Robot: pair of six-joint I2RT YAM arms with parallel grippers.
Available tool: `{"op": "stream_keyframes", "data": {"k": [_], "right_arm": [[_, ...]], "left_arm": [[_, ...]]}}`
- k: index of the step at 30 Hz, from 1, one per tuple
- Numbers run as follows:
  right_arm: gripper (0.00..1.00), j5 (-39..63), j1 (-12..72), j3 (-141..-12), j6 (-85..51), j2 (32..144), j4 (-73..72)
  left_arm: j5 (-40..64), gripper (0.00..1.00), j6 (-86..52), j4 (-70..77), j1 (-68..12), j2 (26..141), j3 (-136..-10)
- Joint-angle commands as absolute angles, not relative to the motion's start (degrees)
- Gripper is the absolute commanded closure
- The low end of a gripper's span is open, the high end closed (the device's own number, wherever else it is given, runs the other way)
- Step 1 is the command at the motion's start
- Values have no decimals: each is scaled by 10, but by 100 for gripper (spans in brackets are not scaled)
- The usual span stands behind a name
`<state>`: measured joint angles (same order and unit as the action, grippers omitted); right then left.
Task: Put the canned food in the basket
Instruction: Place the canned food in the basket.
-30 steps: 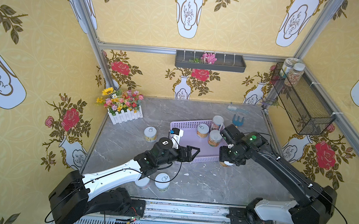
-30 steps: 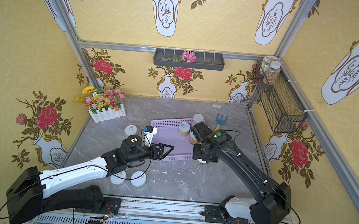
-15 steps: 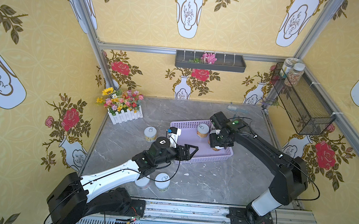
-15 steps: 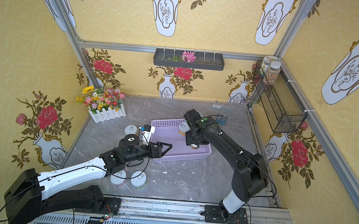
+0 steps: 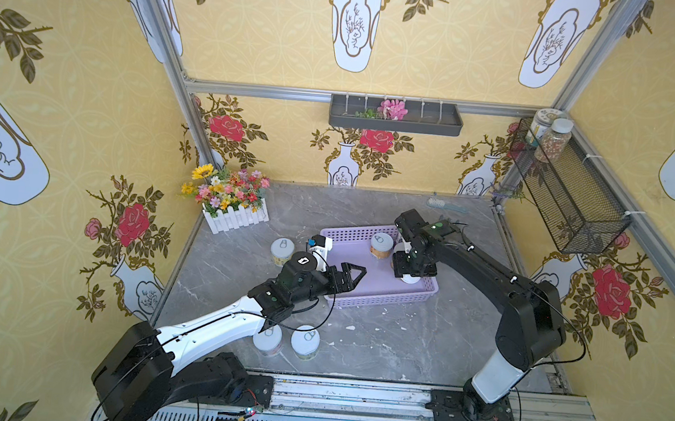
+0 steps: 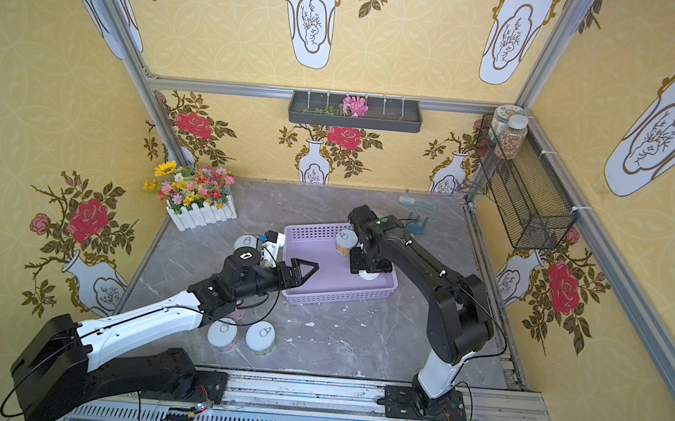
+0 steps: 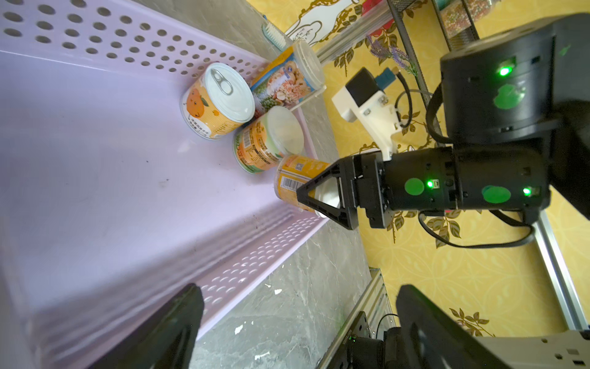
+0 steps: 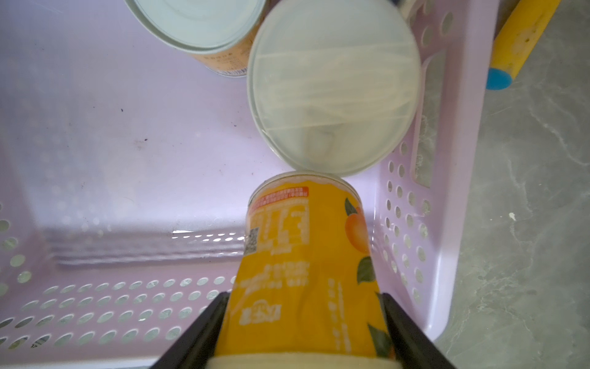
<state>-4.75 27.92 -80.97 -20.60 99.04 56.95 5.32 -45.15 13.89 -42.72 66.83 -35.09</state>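
While the right gripper [image 5: 410, 272] is clamping a yellow can [image 8: 306, 249] inside the basket [image 5: 385, 299] at its near right corner, release is looking due; the left gripper [image 5: 353, 275] is hovering spread, empty.

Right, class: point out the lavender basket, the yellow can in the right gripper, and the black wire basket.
lavender basket [image 5: 378, 297]: in a top view, near perforated wall.
yellow can [image 8: 306, 255]: right wrist view, its label.
black wire basket [image 5: 566, 202]: in a top view, mesh side.
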Motion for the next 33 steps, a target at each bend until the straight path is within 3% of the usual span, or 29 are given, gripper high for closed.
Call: {"op": "stream_keyframes", "data": {"k": [1, 11, 23, 33], "right_arm": [[47, -58, 274, -813, -203, 1000, 535], [47, -58, 281, -827, -211, 958, 561], [46, 39, 292, -845, -212, 986, 574], [45, -14, 294, -869, -213, 1050, 593]], "left_arm": [[60, 0, -447, 131, -425, 676, -360], [70, 0, -443, 132, -425, 682, -360], [81, 0, -441, 140, -425, 691, -359], [77, 0, -443, 140, -425, 678, -350]]}}
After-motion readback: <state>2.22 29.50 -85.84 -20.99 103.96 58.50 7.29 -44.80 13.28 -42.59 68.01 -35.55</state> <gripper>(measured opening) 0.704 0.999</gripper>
